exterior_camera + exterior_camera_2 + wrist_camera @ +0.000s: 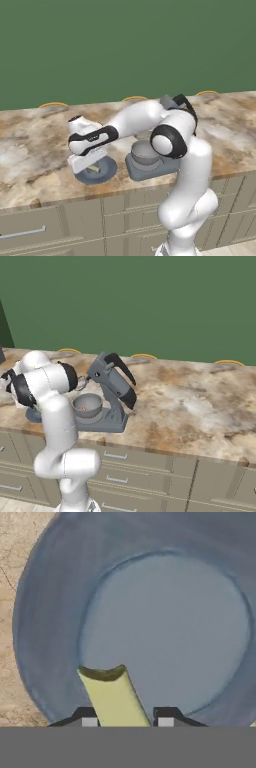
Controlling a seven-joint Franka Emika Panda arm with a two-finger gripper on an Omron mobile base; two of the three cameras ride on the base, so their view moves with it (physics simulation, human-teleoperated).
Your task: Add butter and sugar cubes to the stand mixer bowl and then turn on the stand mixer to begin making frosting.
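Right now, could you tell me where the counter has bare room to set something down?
The widest bare stretch of counter lies right of the stand mixer, out to the counter's end. More bare marble lies left of the blue plate. It is crowded where the plate, the claw around the butter, and the stand mixer bowl cluster.

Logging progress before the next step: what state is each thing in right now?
butter: on the plate, between the tool's fingers.
tool: closed around the butter, not lifted.
plate: flat on the counter.
stand mixer: head tilted up.
stand mixer bowl: seated on the mixer base.
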